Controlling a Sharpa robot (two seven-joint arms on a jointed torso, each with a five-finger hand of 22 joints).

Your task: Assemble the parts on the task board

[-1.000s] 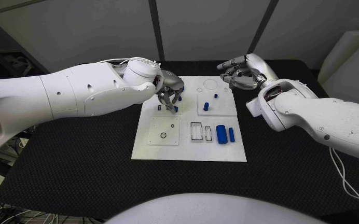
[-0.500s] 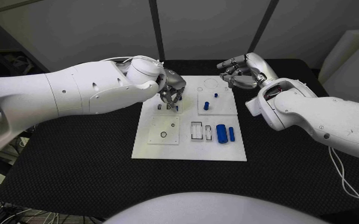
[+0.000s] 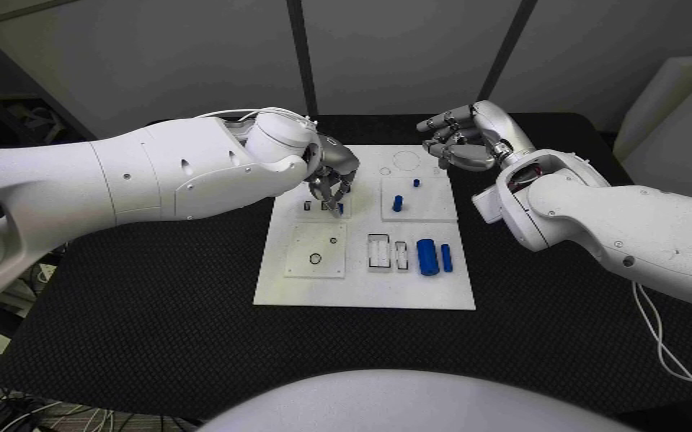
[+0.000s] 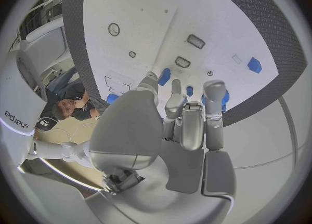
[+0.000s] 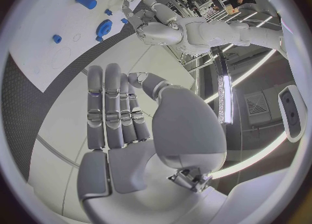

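We see the left hand [image 3: 330, 174] over the white task board's [image 3: 364, 292] far-left corner, fingertips pointing down w/ a small blue part [image 4: 164, 76] close by; can't tell if it's held. Right hand [image 3: 464, 142] hovers past the far-right corner, fingers curled, holding nothing. Blue cylinder [image 3: 427, 256] lies nearer us, towards the board's right side.

One flat white rectangular task board [image 3: 361, 287], two silver many-fingered hands, left [image 3: 330, 174] and right [image 3: 463, 142], and at least four small blue plastic parts [image 3: 427, 256]

left hand [image 3: 333, 180] edged farther along the task board [image 3: 361, 290], blue part still visible
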